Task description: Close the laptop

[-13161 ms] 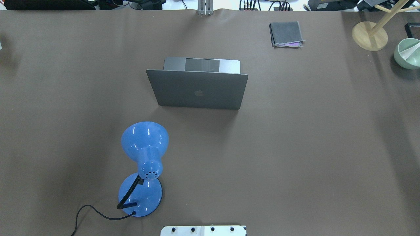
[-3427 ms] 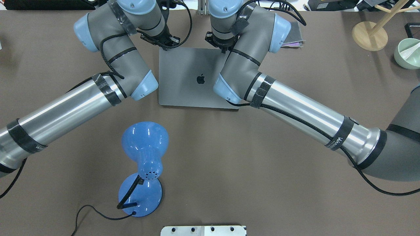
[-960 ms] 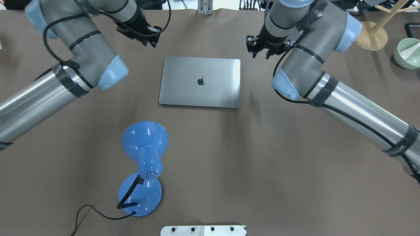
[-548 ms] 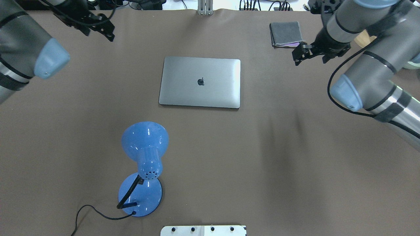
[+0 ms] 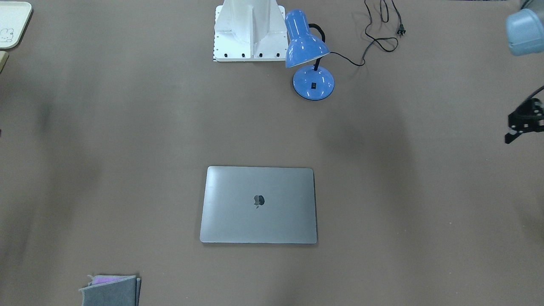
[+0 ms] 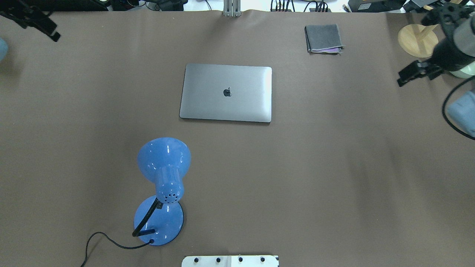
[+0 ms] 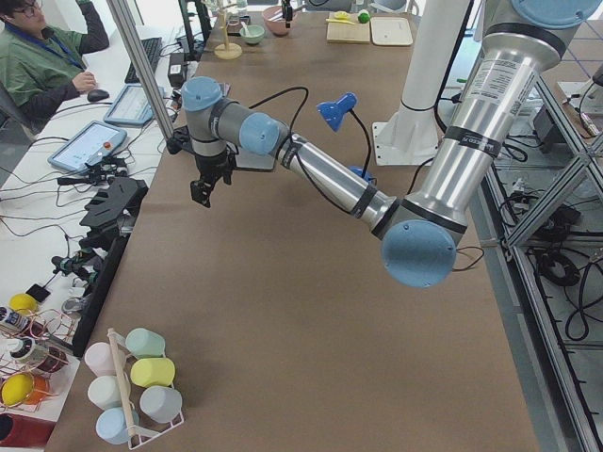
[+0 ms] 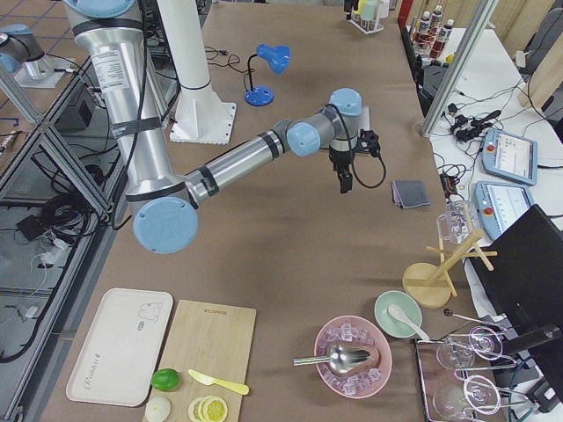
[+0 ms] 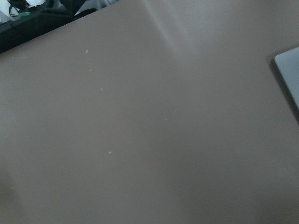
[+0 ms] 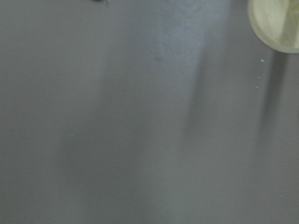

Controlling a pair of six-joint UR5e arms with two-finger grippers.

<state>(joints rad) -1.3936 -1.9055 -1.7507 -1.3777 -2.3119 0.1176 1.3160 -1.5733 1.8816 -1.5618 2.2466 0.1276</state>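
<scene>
arms hang wide at the table [image 6: 297,167] ends. left gripper [image 6: 52,33], right gripper [image 6: 405,77]: fully open. laptop [image 6: 226,92] mid-table, lid flat down; smooth silver-grey metal, rounded corners.

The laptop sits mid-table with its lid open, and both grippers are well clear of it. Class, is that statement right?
Not quite. The laptop is shut: its lid lies flat on the base with the logo facing up, as the overhead exterior view shows. The rest holds: the left gripper and the right gripper are both well clear of it.
</scene>
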